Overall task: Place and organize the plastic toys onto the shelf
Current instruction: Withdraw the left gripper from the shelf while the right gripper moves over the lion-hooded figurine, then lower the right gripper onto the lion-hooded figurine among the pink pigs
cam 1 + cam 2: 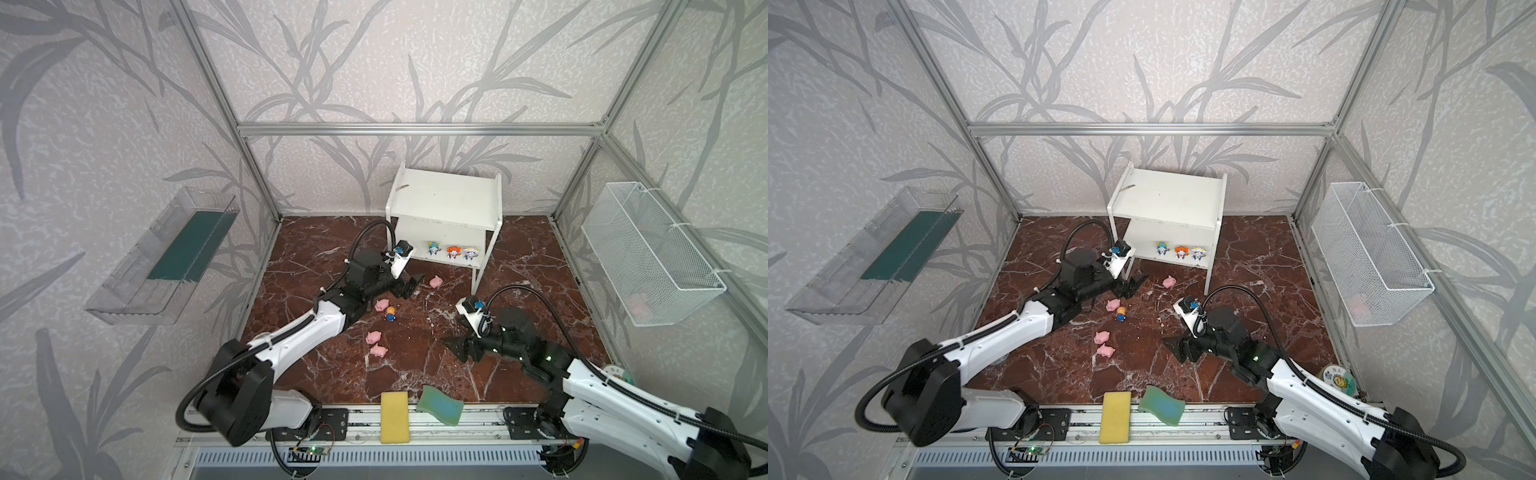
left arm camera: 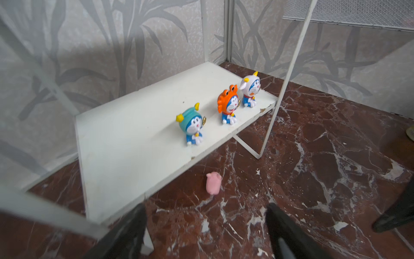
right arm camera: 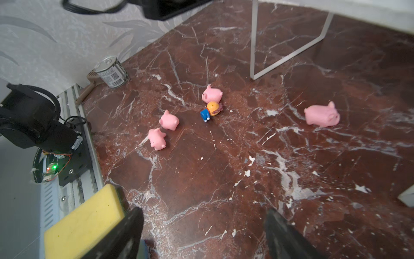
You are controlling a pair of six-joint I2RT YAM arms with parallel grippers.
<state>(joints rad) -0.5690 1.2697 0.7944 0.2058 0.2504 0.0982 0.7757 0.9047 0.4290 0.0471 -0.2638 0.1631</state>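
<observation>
Between picks: three figurines (image 1: pixel 453 251) on shelf (image 1: pixel 444 199), left gripper (image 1: pixel 411 286) apart and empty beside it, right gripper (image 1: pixel 457 349) apart too; next likely: lower and close on nearest pig (image 1: pixel 435 282).

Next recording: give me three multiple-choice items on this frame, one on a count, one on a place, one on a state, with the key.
1. How many pink pigs lie on the table? A two; B four; C six.
2. Where on the shelf do the three upright cartoon figurines stand? A top board; B lower board; C split between both boards.
3. The left gripper is: A open and empty; B shut on a pig; C shut on a figurine.
Key: 1 B, four pigs show on the table in the right wrist view. 2 B, all three stand in a row on that board in the left wrist view. 3 A, its jaws stand wide apart with nothing between them.
</observation>
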